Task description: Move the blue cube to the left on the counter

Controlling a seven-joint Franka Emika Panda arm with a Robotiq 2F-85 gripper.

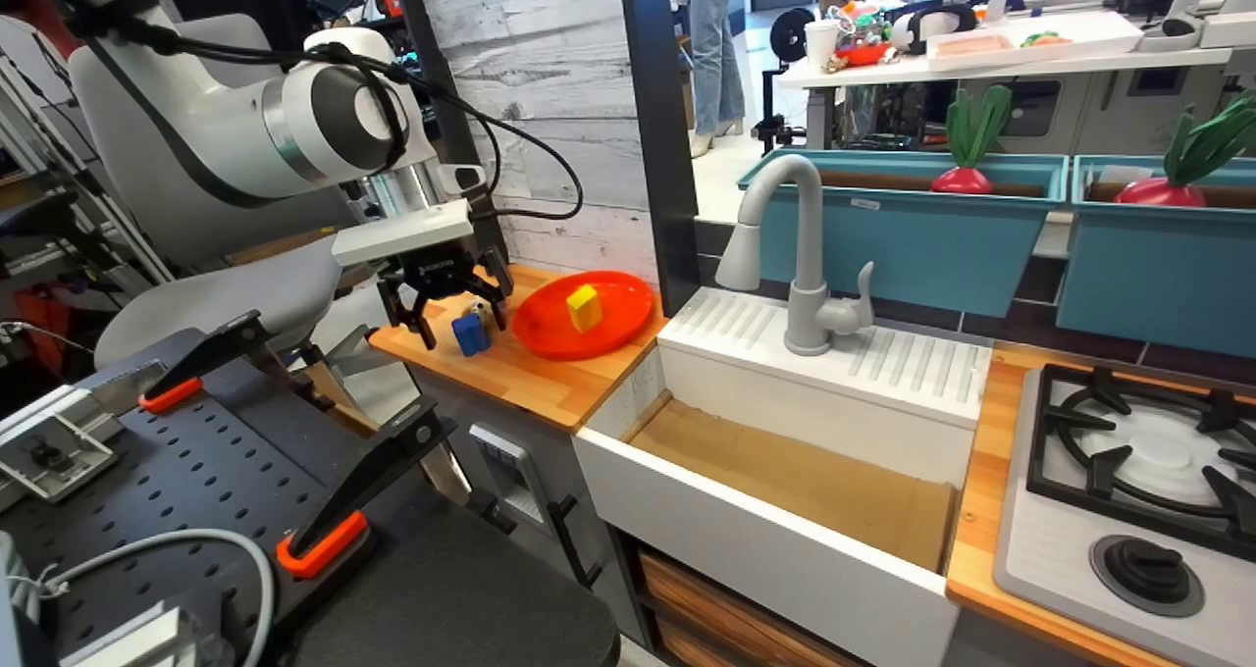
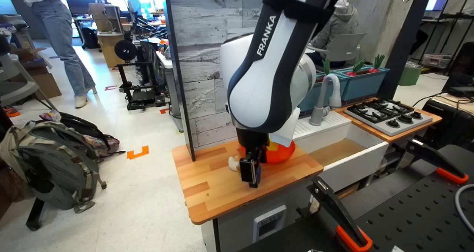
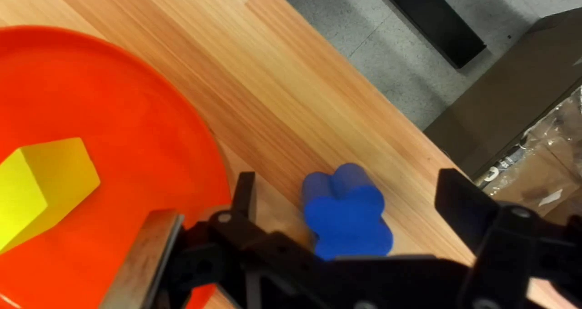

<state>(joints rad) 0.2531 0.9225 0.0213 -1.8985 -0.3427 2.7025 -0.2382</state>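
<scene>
Fingers (image 3: 464, 206) wide apart, one each side of the blue block (image 3: 348, 220), with visible gaps to both in the wrist view. Block is on the table (image 3: 273, 95), between them. Wrist view gives its rounded lobes and smooth finish; in an exterior view the fingers (image 2: 249, 170) hide nearly all of it, but the bumpy cream lump (image 2: 234, 163) shows just beside them. Table is striped wood, flat. One finger sits between block and plate (image 3: 136, 100); other is near the table's edge, strip of wood between edge and block. More room in an exterior view: table (image 2: 211, 196) runs from the fingers to a rounded corner. Plate is round, orange-red, raised rim, sharp-edged yellow block (image 3: 50, 186) on it. Past that, white sink (image 1: 736, 544) butts against the table, brown sheet (image 1: 805, 481) in its bottom, grey faucet (image 1: 810, 245) at the back.
</scene>
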